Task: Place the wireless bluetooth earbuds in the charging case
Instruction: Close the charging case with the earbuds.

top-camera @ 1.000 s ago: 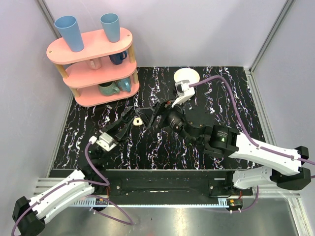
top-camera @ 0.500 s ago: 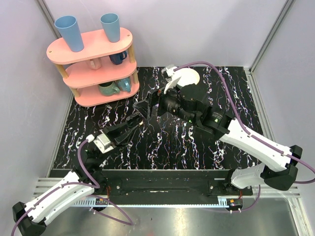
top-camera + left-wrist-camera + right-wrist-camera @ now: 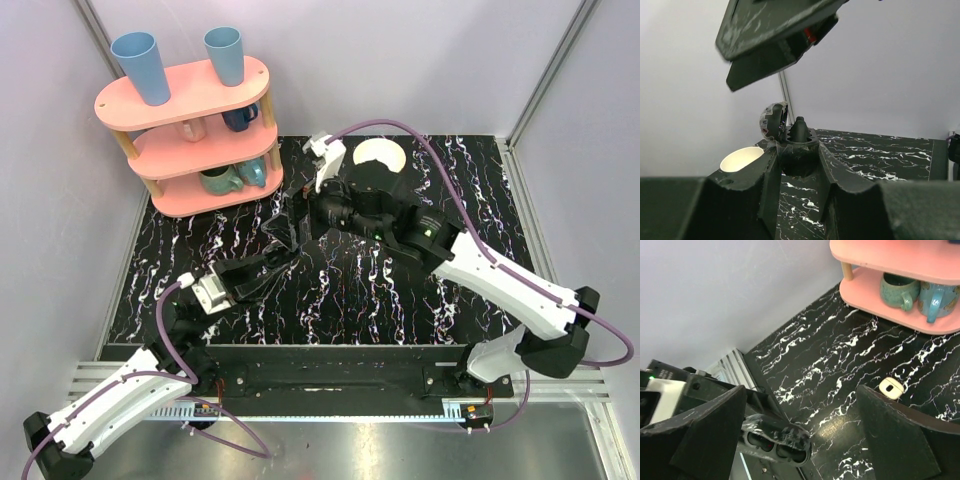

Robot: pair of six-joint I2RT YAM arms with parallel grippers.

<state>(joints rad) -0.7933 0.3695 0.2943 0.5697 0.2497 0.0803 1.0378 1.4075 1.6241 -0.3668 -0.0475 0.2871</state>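
A small cream thing with a dark centre lies on the black marbled table just beyond my right gripper's far finger; the top view hides it under that gripper. My right gripper point(image 3: 800, 395) point(image 3: 286, 226) hangs open above the table with nothing between its fingers. Below it, my left gripper point(image 3: 797, 145) point(image 3: 272, 262) is shut on the small black charging case with two round hollows and a raised speckled lid. The wireless bluetooth earbuds show in no view.
A white bowl point(image 3: 380, 155) point(image 3: 742, 159) sits at the table's back. A pink three-tier shelf point(image 3: 190, 130) point(image 3: 900, 270) with cups and mugs stands at the back left. Grey walls close in the table.
My right arm has swung left and toward the back, and its jaws have opened wider. The left gripper has shifted slightly, still shut on the black object.
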